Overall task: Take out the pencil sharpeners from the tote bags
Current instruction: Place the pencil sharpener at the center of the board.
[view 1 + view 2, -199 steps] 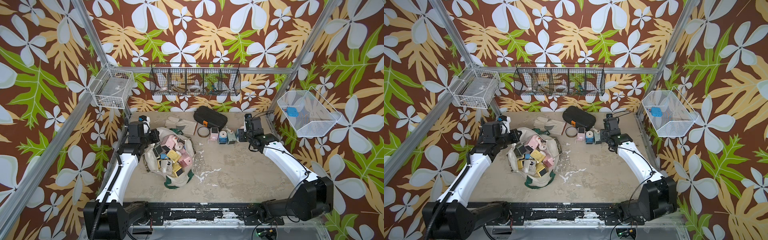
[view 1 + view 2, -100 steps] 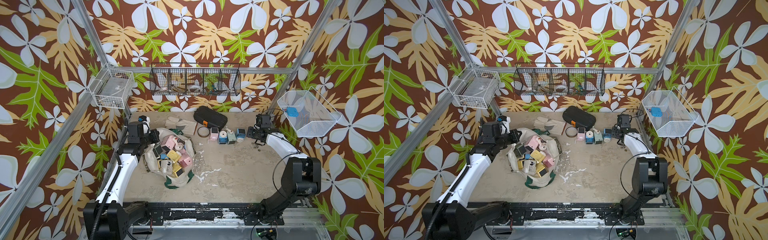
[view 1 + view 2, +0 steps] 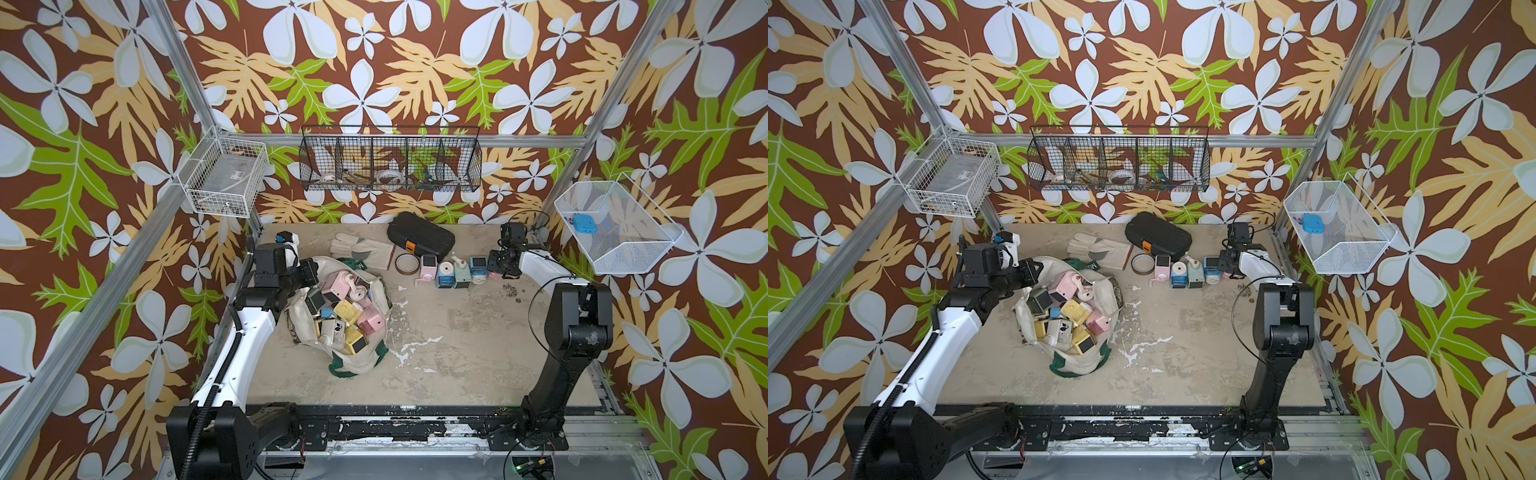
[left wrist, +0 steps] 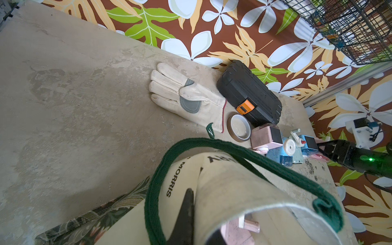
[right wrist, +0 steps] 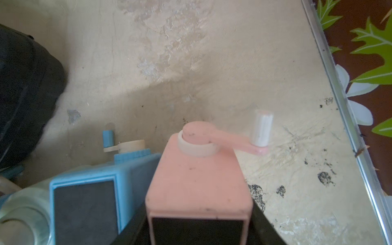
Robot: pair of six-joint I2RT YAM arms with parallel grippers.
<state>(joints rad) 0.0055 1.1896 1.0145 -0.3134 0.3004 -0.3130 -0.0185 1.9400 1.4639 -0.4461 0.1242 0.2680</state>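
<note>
Your right pincer [image 5: 200,209] grips a pink boxy plastic pencil sharpener [image 5: 197,180] near the back right corner of the tabletop [image 3: 457,353], just beside a blue boxy sharpener [image 5: 84,203], so a crooked drop could topple both; your left pincer [image 3: 311,272] pinches the rim of the cream canvas tote bag [image 3: 297,320].

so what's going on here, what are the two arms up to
The robot is emptying a cream tote bag. The left gripper is shut on the bag's rim, holding the mouth open over a heap of sharpeners inside. The right gripper is closed on a pink sharpener at the end of a row of sharpeners already out at the back of the table, next to a tape roll and a black case. Whether the pink one has touched down is unclear.
</note>
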